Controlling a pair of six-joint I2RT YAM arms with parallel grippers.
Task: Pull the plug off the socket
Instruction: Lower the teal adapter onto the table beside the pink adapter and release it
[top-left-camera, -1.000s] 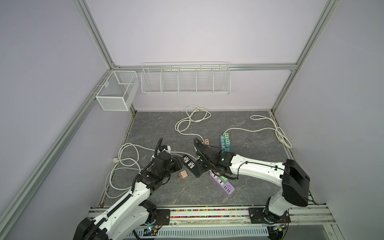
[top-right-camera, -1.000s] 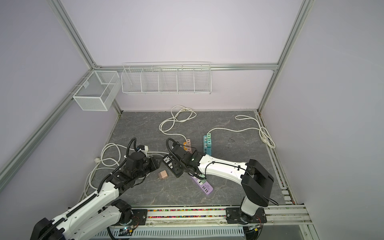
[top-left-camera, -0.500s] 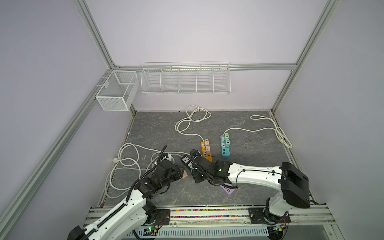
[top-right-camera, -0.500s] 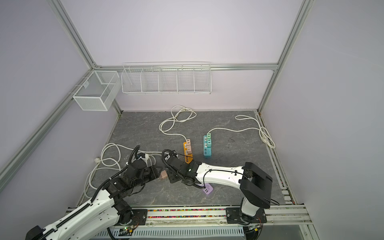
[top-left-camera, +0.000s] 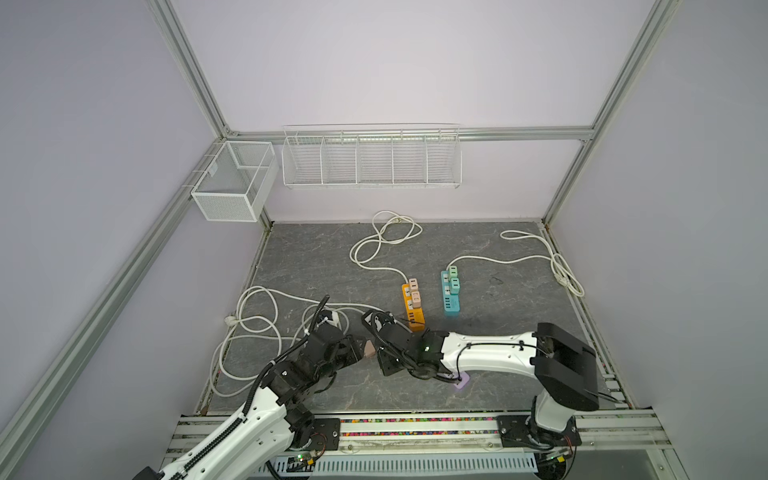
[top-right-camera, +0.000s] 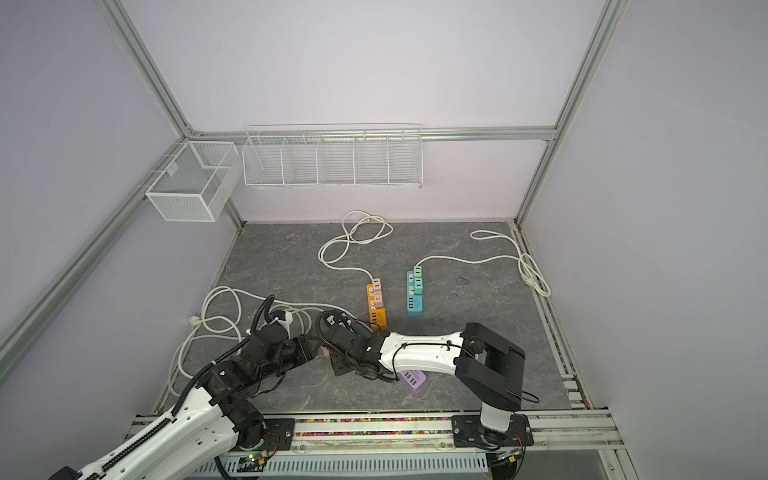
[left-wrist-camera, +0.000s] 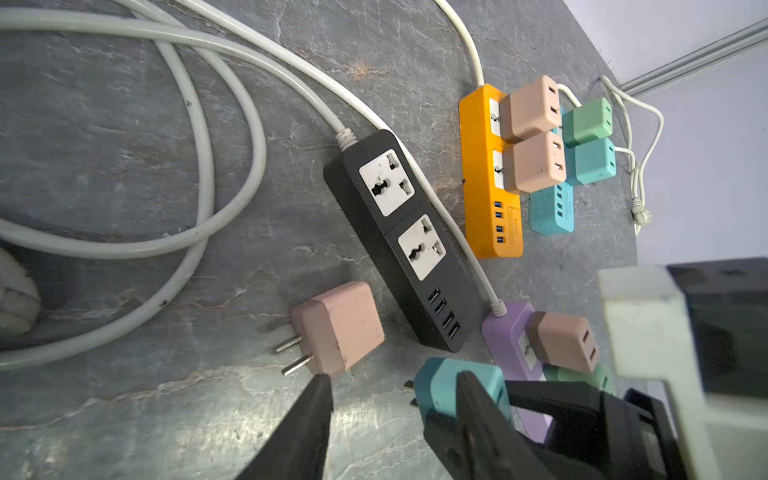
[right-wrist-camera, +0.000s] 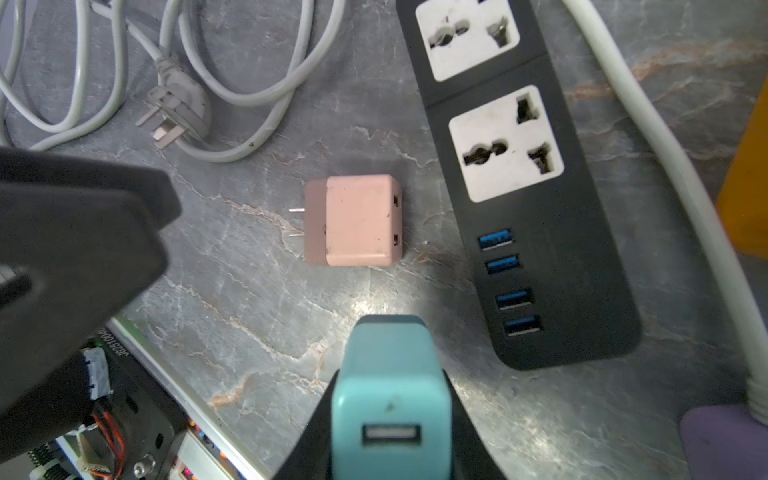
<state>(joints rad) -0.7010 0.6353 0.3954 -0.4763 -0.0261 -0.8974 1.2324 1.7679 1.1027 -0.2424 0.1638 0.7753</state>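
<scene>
On the table (left-wrist-camera: 124, 415), the black power strip (left-wrist-camera: 399, 245) lies with both sockets empty, so the pull itself looks done (the orange strip (left-wrist-camera: 490, 195) beyond carries two plugs). The right gripper (right-wrist-camera: 390, 386) is clamped on a teal plug (right-wrist-camera: 386, 353), clear of the strip. The left gripper (top-left-camera: 356, 352) has its jaws parted, gripping nothing; the pink plug (left-wrist-camera: 338, 328) lies loose just beside the strip. Remaining, probably: setting the teal plug down.

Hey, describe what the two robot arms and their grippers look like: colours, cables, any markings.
Both arms are white shells with black joints. The left arm carries a ribbed black cable conduit; the right arm has a thin black cable along its shell, a boxy black elbow and a green light. The left gripper and right gripper have black tapered fingers.
</scene>
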